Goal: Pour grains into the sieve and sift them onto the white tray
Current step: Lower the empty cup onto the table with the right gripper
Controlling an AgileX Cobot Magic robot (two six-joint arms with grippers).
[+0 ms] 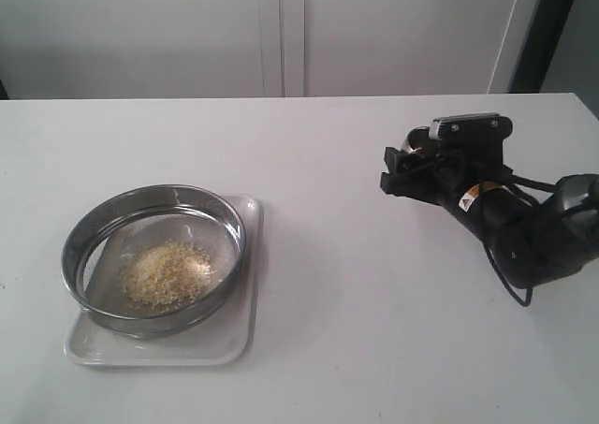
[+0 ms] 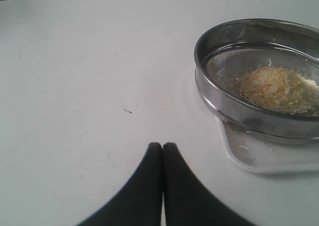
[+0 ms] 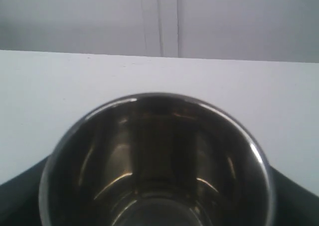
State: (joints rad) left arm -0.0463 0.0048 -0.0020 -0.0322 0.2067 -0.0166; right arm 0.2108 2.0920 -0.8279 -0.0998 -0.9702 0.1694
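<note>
White worktop (image 1: 374, 302). At near left, a tray (image 1: 239, 342) carries the sieve (image 1: 150, 328), which overhangs the tray's left rim. Sifting there would likely drop fines onto the worktop. Far right, the right hand (image 1: 393, 169) grips a steel cup (image 3: 157, 161); only its wrist view shows the cup empty. The left hand (image 2: 162, 151), fingers pressed together and holding nothing, appears only in its wrist view, near the tray. A heap of grains (image 1: 167, 272) lies inside the sieve.
</note>
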